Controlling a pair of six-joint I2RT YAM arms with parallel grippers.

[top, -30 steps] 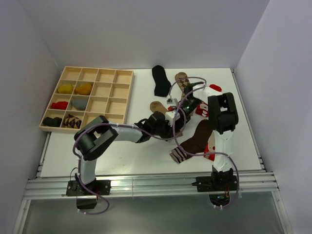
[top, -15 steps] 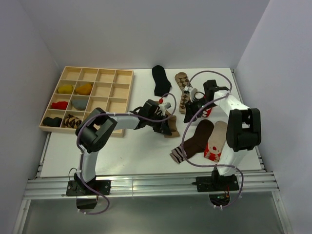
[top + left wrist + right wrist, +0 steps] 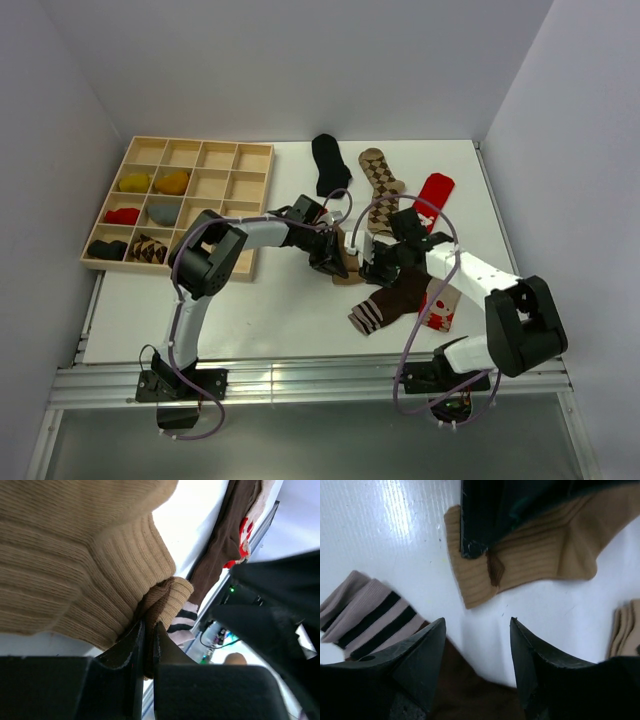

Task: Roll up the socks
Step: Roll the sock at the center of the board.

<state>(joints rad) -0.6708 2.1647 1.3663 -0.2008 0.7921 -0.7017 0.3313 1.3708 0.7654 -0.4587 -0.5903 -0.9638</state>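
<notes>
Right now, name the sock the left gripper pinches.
The tan sock, ribbed edge clamped in the left gripper; black, argyle, red and striped socks lie free.

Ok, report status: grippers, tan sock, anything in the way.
Left gripper shut on tan sock, edge pinched. Right gripper open, low beside it. Striped-cuff brown sock partly under right gripper.

Your white table sits between plain pale grey walls, a metal rail along its near edge.

The left arm and the right arm are built of white tubular links with chunky black joint housings, and a looping mauve cable trails along each. The right gripper has matte black, wedge-shaped fingers with scuffed edges.
</notes>
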